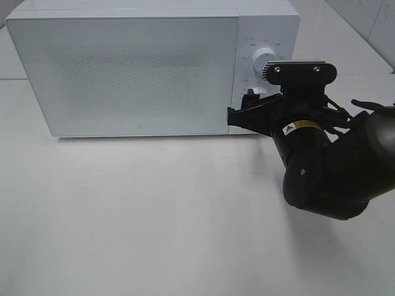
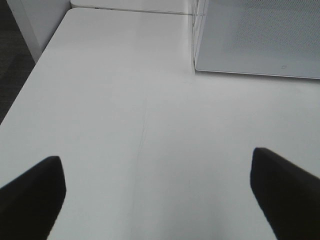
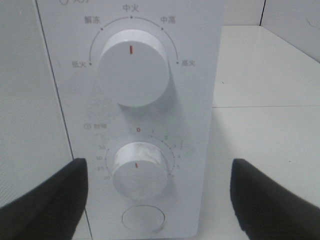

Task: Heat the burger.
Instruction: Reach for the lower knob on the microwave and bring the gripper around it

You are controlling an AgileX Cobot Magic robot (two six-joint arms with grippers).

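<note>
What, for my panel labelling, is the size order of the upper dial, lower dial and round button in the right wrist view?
1. upper dial
2. lower dial
3. round button
All three sit on the same microwave panel, so nearness to the camera hardly skews the order.

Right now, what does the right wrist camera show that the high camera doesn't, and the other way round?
Only the right wrist view: the red pointer marks and printed scales around the upper dial and lower dial, plus a round button beneath them. Only the high view: the microwave's whole shut door, the table in front of it, and the dark right arm. Both: the control panel and the open right tool facing the dials.
</note>
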